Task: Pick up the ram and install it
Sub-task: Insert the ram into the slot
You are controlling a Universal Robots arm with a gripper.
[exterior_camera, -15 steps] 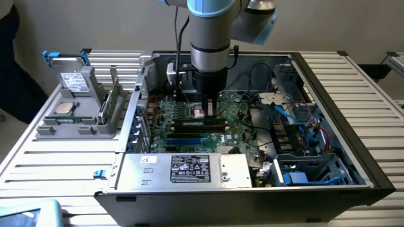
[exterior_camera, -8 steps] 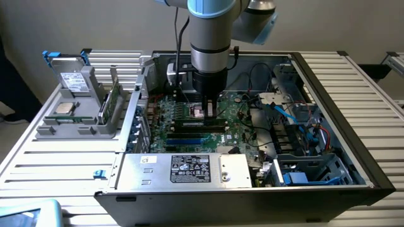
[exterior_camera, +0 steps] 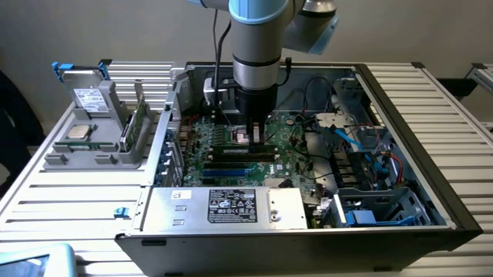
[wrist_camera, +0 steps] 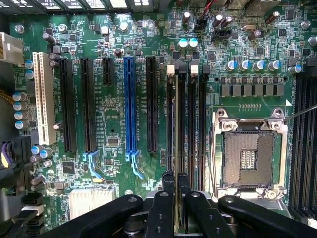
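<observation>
Green ram (wrist_camera: 177,134) between fingers (wrist_camera: 168,182)

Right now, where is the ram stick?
In the wrist view the ram stands edge-on between the tool's fingers, at the black memory slots beside the empty processor socket.

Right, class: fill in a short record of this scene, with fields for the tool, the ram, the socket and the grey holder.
tool: shut on the ram, low inside the open case
ram: held edge-on, lined up along the black memory slots on the motherboard
seated: cannot tell
socket: empty, beside those slots
grey holder: at the exterior view's left, outside the case, with a square chip in it
</observation>
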